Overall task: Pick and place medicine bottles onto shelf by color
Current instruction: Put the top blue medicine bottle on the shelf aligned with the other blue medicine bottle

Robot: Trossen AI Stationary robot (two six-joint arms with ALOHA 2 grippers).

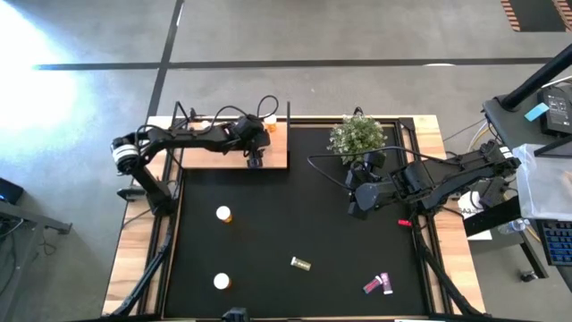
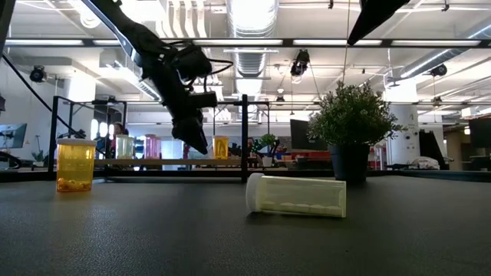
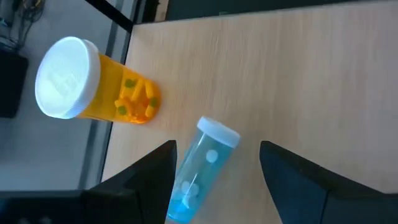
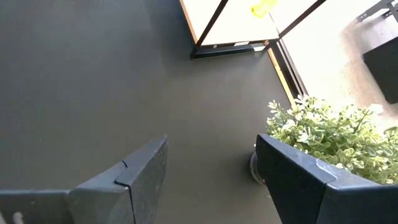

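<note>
Shelf (image 3: 298, 74) of pale, matt, fine-grained wood with thin black metal posts (image 1: 289, 114). Orange bottle (image 3: 124, 93) and blue bottle (image 3: 196, 180) of glossy translucent plastic, capped in smooth white. Black mat (image 2: 153, 238) matt, finely pebbled. Gripper fingers (image 3: 134, 186) smooth, dark, matt.

The high camera looks straight down on the whole bench (image 1: 295, 224) from far up, and floor shows all around it. The low camera sits right at bench height and looks flat across it into the room. A bottle lying on its side (image 2: 296, 195) is very close to it, and the plant (image 2: 351, 126) stands farther back. The same plant (image 1: 356, 136) shows from above in the high view. The left wrist camera looks down from very close on the shelf (image 3: 298, 81). The right wrist camera looks down on the dark mat (image 4: 93, 81), with the plant (image 4: 329, 134) at the edge.
</note>
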